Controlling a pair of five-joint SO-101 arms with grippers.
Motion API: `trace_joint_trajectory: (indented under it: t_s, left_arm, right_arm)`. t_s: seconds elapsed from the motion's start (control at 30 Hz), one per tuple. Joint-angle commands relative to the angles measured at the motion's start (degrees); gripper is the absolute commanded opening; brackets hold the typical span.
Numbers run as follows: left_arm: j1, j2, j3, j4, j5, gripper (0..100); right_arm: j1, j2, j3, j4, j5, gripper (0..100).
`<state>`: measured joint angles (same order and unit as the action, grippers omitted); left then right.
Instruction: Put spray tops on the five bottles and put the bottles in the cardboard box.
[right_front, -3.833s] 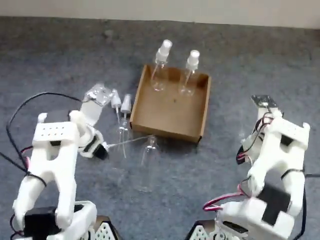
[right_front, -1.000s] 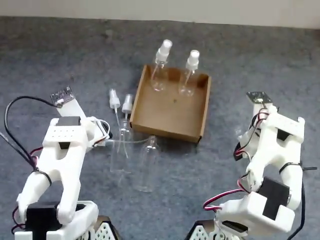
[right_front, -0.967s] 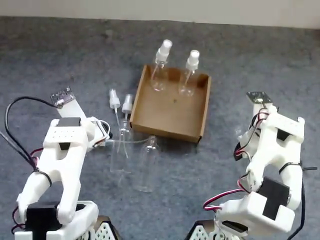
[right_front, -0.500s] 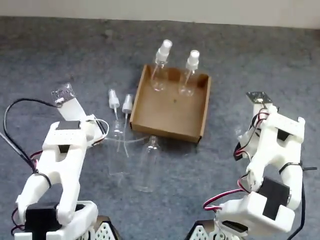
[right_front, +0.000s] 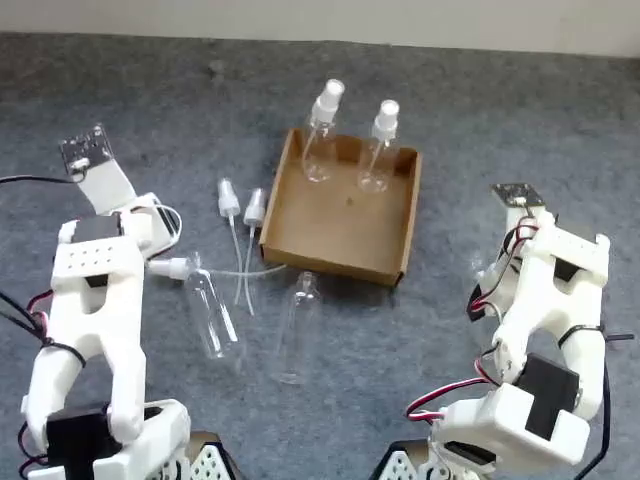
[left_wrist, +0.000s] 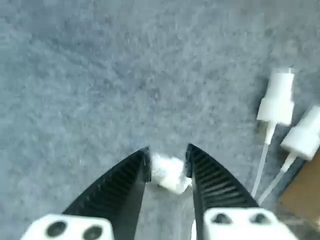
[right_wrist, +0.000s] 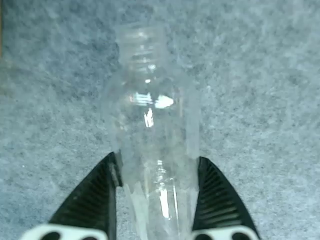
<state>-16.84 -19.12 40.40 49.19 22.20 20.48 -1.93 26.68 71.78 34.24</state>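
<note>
My left gripper (left_wrist: 167, 165) is slightly open above a white spray top (left_wrist: 169, 173); in the high view that spray top (right_front: 172, 267) sits by the left arm with its thin tube trailing toward the cardboard box (right_front: 300, 240). Two open clear bottles lie on the carpet, one (right_front: 210, 315) just beside that top, the other (right_front: 298, 325) in front of the box. Two loose spray tops (right_front: 229, 195) (right_front: 254, 205) lie left of the box. Two capped bottles (right_front: 322, 130) (right_front: 378, 140) stand at the box's far side. My right gripper (right_wrist: 157, 162) is shut on an open clear bottle (right_wrist: 152, 115).
Grey carpet covers the whole surface. The right arm (right_front: 545, 280) stands to the right of the box, with bare carpet between them. The two loose spray tops (left_wrist: 277, 102) (left_wrist: 305, 137) and a box corner (left_wrist: 306, 196) lie just beyond my left gripper.
The left arm has moved forward and a little to the left. The bottle beside it has shifted left and turned at an angle. The right arm has held still.
</note>
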Motion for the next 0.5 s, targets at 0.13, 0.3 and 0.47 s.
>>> trace_joint_trajectory:
  t_s: [0.13,0.3,0.47]
  left_arm:
    - [0.75,-0.31,-1.27,6.95,6.77,22]
    - [0.66,5.14,-1.36,2.29,6.95,18]
    - [1.71,17.1,-6.46,3.16,6.95,19]
  right_arm:
    - [-0.66,-0.66,-2.95,-0.22,0.53,0.4]
    - [-0.66,-0.66,-2.95,-0.4,0.44,0.4]
    - [-0.4,-0.66,-2.95,-0.57,0.44,0.4]
